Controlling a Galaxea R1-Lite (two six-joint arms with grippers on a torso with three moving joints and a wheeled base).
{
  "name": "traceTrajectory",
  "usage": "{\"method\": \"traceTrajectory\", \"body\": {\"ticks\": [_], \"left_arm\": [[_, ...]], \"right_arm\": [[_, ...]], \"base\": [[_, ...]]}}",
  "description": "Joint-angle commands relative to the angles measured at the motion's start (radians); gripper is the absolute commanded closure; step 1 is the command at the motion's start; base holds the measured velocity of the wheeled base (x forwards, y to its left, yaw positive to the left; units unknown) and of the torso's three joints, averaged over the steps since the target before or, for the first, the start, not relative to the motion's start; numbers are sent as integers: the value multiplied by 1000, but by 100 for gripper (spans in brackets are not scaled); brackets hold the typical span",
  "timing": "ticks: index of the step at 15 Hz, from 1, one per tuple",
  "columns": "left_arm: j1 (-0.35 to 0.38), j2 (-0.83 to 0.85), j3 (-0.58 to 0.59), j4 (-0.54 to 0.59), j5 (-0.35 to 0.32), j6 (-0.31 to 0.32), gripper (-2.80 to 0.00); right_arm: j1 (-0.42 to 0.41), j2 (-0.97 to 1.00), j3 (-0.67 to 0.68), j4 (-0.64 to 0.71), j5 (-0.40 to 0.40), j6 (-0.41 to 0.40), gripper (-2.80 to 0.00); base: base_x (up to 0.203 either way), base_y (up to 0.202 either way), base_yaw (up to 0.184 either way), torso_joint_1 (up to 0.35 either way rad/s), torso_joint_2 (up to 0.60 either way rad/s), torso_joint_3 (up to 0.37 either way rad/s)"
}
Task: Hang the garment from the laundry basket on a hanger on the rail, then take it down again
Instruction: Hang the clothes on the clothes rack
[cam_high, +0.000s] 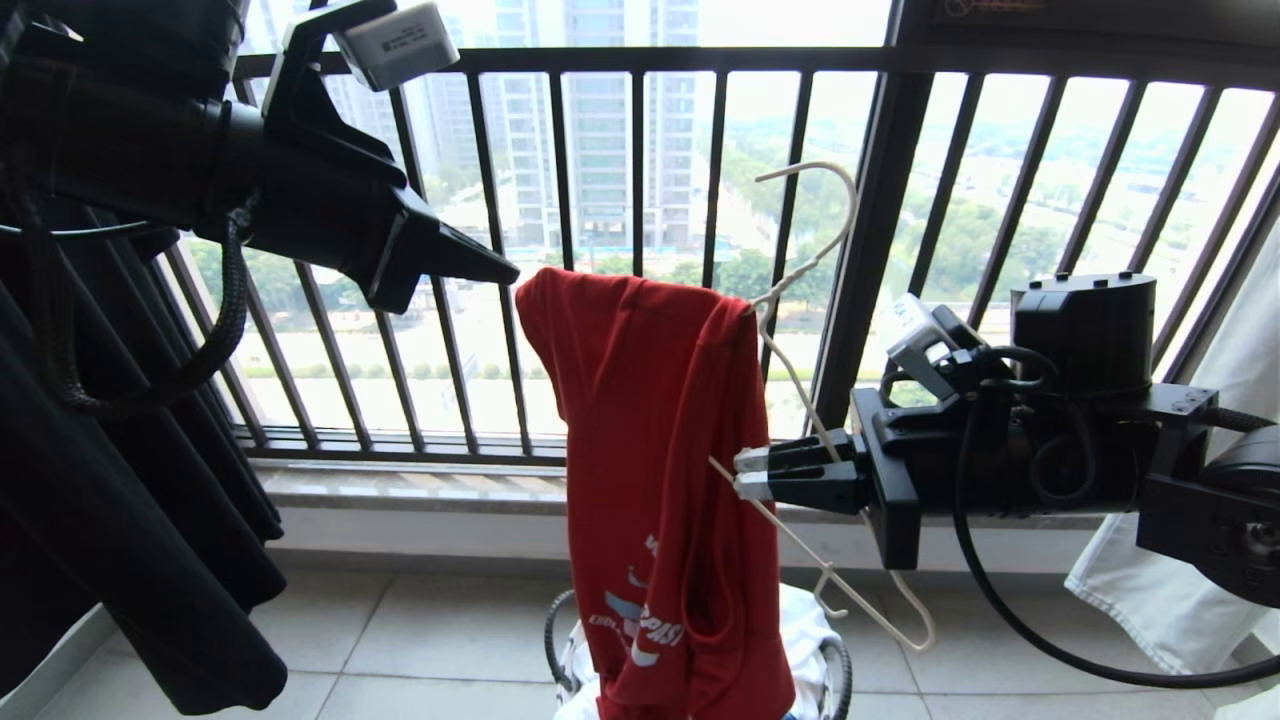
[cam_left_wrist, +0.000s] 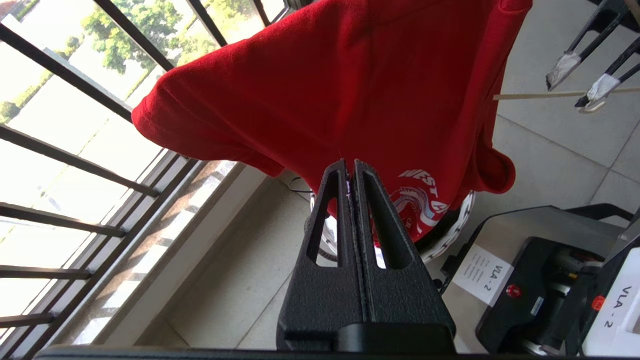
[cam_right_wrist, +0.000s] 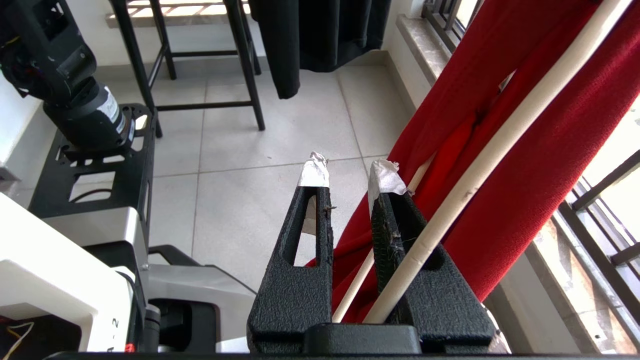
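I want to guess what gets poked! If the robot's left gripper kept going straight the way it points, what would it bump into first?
Probably the red T-shirt. The shut left gripper points at the shirt's top edge, draped on the hanger. How much gap remains is unclear.

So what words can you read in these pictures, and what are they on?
"WEST C…": white letters on the red T-shirt, the rest hidden by a fold.
"VLA - 2": on a white label on the robot's base.
"VLA - 2": again on the white box beside it.
Small print on that label: too tiny to read.
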Motion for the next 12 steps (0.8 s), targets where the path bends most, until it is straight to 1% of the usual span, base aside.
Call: {"method": "traceTrajectory", "body": {"ticks": [1, 3, 5, 12], "left_arm": [[17, 87, -41, 62, -4, 187, 0], [18, 90, -40, 65, -3, 204, 0], [16, 67, -37, 69, -5, 205, 0], [13, -48, 65, 69, -3, 205, 0]], "right_arm": [[10, 29, -28, -4, 9, -5, 0], [22, 41, -39, -3, 22, -33, 0], [44, 48, -41, -3, 22, -35, 0], [110, 58, -19, 7, 17, -50, 0]], "base": [[0, 0, 0, 0, 0, 0], [0, 0, 0, 0, 0, 0], [0, 0, 0, 0, 0, 0], [0, 0, 0, 0, 0, 0]]}}
